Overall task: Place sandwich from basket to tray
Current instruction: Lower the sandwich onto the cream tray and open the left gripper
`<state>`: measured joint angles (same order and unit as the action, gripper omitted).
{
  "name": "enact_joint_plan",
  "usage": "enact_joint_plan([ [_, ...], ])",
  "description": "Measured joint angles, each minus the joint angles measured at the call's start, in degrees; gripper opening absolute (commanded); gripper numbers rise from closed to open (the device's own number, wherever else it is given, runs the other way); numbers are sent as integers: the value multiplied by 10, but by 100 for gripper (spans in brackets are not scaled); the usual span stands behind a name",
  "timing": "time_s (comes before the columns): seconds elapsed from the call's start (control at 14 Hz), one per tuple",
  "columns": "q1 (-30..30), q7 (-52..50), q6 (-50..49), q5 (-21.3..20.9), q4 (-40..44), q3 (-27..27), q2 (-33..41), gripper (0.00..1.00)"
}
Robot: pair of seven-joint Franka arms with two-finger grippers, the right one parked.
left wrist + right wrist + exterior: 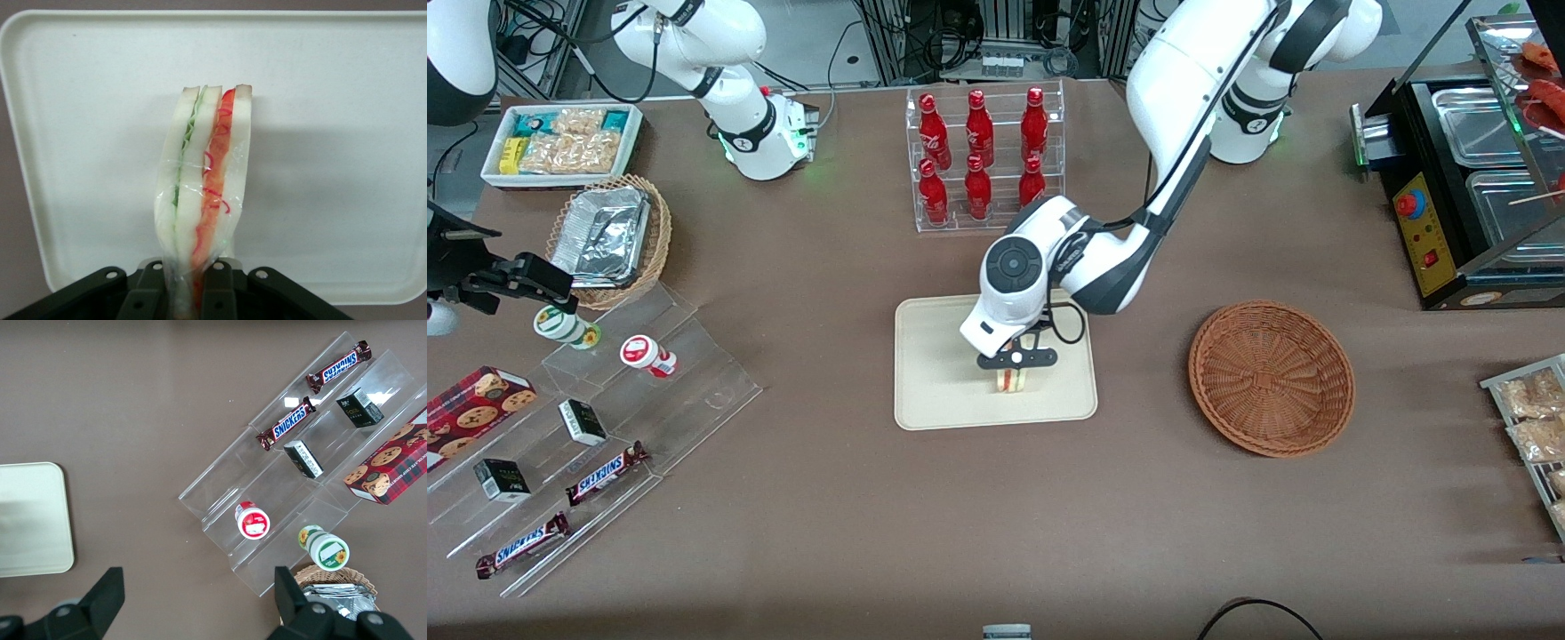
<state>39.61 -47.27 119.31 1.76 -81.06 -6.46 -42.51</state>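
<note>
The sandwich (1011,380) is a plastic-wrapped wedge of pale bread with green and red filling. It stands on edge over the cream tray (925,391), in the part of the tray nearer the front camera; whether it touches the tray I cannot tell. My left gripper (1016,364) is directly above it and shut on it. The left wrist view shows the sandwich (203,180) pinched between the black fingers (220,287) of the gripper (185,293), with the tray (333,133) under it. The reddish-brown basket (1272,378) lies beside the tray toward the working arm's end, with nothing in it.
A clear rack of red bottles (983,160) stands farther from the front camera than the tray. Toward the parked arm's end are a stepped acrylic shelf of snacks (605,418), a tan wicker basket of foil containers (609,236) and a white snack bin (560,142). A black appliance (1467,178) sits at the working arm's end.
</note>
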Motion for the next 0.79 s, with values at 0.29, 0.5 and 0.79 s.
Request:
enact_joint_plan([
  [0.29,7,-28,-2,1,53,0,-41,0],
  [0.5,10,-35,-8,1,68,0,-51,0],
  [0.79,13,-43,-10,2,69,0,-57,0],
])
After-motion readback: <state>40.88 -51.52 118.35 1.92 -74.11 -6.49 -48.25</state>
